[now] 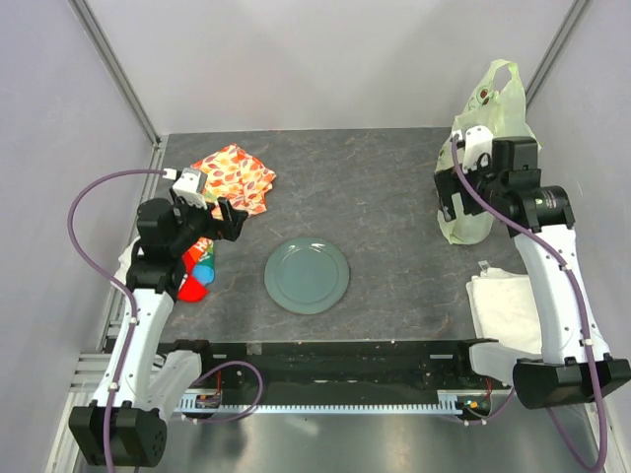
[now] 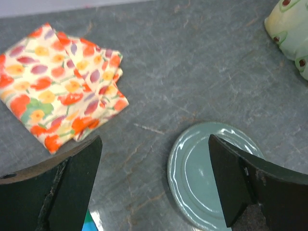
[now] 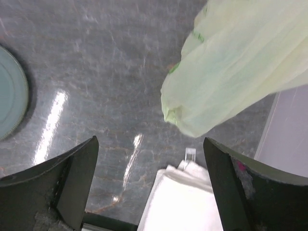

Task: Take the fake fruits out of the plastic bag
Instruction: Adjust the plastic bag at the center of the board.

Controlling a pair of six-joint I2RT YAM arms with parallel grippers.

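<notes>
At the far right corner, hovering just beside the plastic bag (image 1: 498, 113) with right gripper (image 3: 150, 142) spread, holding nothing. Left gripper (image 2: 155, 139) parted too, near the plate (image 1: 307, 276). No fake fruits out yet, presumably all bagged; barely started.

Pale green, translucent plastic bag (image 1: 490, 108) — crinkled — stands upright at far right of counter (image 1: 394, 197), handle loop up; contents not discernible.

A green plate (image 1: 307, 275) is set in the middle of the dark table (image 1: 375, 187). A flowery cloth (image 1: 234, 176) is laid at its 10 o'clock, red and blue toys (image 1: 197, 271) at 9 o'clock, and a white towel (image 1: 508, 310) at 3 o'clock.
</notes>
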